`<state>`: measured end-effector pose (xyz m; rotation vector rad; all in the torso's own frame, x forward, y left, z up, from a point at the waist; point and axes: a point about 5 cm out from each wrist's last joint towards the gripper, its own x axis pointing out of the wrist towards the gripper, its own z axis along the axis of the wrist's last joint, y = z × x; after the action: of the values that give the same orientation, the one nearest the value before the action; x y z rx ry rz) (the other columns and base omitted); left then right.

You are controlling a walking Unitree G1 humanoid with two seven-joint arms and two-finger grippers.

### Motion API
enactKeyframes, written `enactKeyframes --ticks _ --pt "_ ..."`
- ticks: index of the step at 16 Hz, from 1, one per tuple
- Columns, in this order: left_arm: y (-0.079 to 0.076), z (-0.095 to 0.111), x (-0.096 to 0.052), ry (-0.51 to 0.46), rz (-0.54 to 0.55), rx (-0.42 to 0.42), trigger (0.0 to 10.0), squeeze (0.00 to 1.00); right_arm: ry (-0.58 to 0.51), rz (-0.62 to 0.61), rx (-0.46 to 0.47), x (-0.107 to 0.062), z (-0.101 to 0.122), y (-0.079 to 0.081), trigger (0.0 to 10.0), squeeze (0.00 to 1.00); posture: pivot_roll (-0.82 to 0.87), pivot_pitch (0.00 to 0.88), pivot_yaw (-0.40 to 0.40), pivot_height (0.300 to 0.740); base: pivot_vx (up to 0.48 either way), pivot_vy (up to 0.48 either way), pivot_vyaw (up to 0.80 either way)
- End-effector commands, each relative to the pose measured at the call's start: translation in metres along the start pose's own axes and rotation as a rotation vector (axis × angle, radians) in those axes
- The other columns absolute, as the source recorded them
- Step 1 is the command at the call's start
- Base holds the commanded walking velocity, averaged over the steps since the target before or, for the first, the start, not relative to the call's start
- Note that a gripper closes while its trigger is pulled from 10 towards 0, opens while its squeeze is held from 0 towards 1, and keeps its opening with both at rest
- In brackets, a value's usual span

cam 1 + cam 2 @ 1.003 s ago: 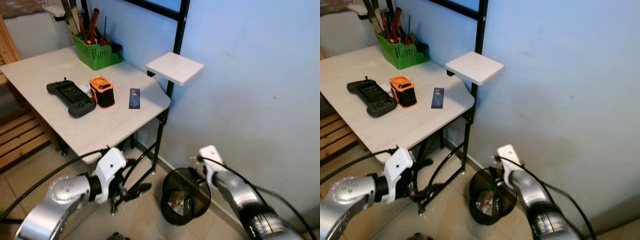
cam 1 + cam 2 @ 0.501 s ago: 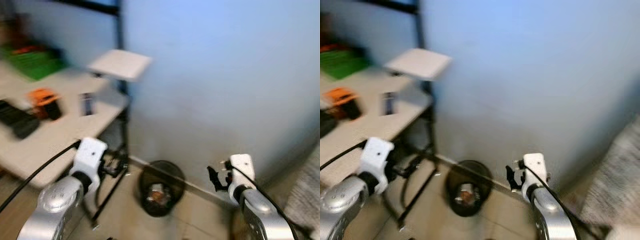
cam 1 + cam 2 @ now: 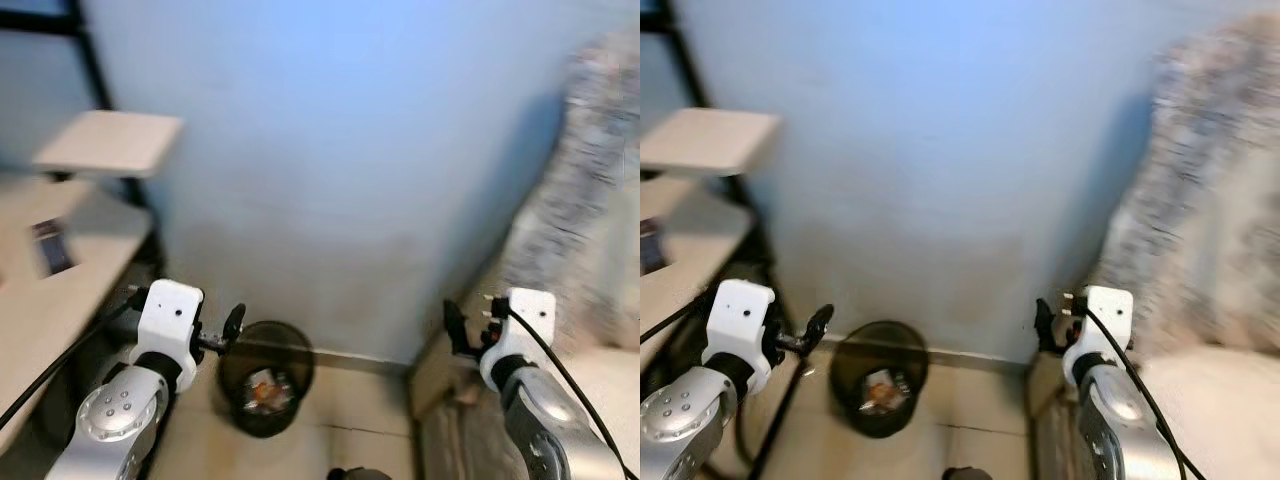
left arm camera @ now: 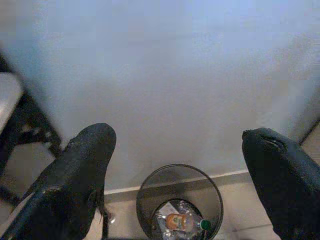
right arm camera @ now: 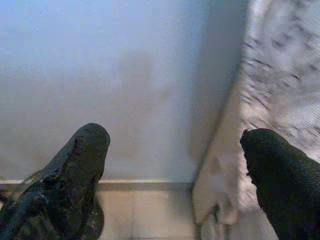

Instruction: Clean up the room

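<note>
Pale blue wall (image 3: 340,150) takes up most of the head views, with beige floor tiles (image 3: 350,420) below, everything a bit smeared like the camera's swinging. In the left eye view a round black mesh wastebasket (image 3: 265,378) sits on the floor against the wall with some crumpled trash already in it, so I'd guess part of the cleanup is done, but a small dark card (image 3: 50,248) lies on the light wooden table (image 3: 60,300) at the left edge under a little white square shelf (image 3: 108,142), so there's likely more to sort. The left gripper (image 3: 232,325) hangs high up, well clear of the basket, holding nothing, and the right gripper (image 3: 455,325) floats near a grey mottled fabric thing (image 3: 590,200) in the corner, maybe a blanket or sofa, can't say. Right eye view is the same layout. Left wrist view looks mostly at the wall, with the basket low in the frame between widely spread black fingers (image 4: 75,175), and I can make out an orange-labelled wrapper and something with a green cap inside. Right wrist view has fingers spread apart too, pointing at the wall and that fabric. No readable brands or writing anywhere, way too blurry.
</note>
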<state>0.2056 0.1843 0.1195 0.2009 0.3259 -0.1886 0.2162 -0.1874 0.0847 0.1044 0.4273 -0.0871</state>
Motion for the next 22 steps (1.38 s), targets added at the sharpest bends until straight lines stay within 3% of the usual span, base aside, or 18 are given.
enactKeyframes --ticks 1,5,7,8,9,10,13,17,22 --pt "0.006 0.006 0.005 -0.013 0.033 -0.009 10.0 0.00 0.011 0.017 -0.016 0.002 0.000 0.003 10.0 1.00 -0.04 0.000 -0.056 0.740 0.000 0.000 -0.78" --pt "0.007 0.012 0.008 -0.020 0.017 0.013 10.0 0.00 -0.005 0.019 -0.014 0.004 0.009 0.009 10.0 1.00 -0.04 0.000 -0.054 0.740 0.000 0.000 -0.78" --pt "0.005 0.013 0.008 -0.019 0.013 0.020 10.0 0.00 -0.004 0.023 -0.011 0.002 0.009 0.011 10.0 0.95 -0.04 0.000 -0.055 0.740 0.000 0.000 -0.78" --pt "0.004 0.014 0.008 -0.022 0.012 0.019 10.0 0.00 0.001 0.031 0.011 0.001 0.007 0.013 10.0 0.89 -0.04 0.000 -0.058 0.740 0.000 0.000 -0.78" --pt "0.003 0.014 0.006 -0.022 0.014 0.018 10.0 0.00 0.008 0.030 0.023 -0.001 0.005 0.014 10.0 0.65 -0.03 0.000 -0.062 0.740 0.000 0.000 -0.78" --pt "0.002 0.014 0.005 -0.021 0.019 0.017 10.0 0.00 0.018 0.025 0.035 -0.002 0.003 0.014 10.0 0.55 -0.03 0.000 -0.059 0.740 0.000 0.000 -0.78" --pt "0.005 0.017 0.002 -0.020 0.044 0.009 10.0 0.00 0.022 0.030 0.049 -0.003 0.002 0.015 10.0 0.44 -0.03 0.000 -0.049 0.740 0.000 0.000 -0.78" --pt "0.012 0.020 0.001 -0.028 0.078 0.011 10.0 0.00 0.036 0.002 0.085 -0.004 0.000 0.014 10.0 0.44 -0.04 0.000 -0.033 0.740 0.000 0.000 -0.78" --pt "0.014 0.021 0.003 -0.025 0.089 0.001 10.0 0.00 0.043 0.002 0.039 0.001 0.005 0.014 10.0 0.45 -0.07 0.000 -0.003 0.740 0.000 0.000 -0.78"
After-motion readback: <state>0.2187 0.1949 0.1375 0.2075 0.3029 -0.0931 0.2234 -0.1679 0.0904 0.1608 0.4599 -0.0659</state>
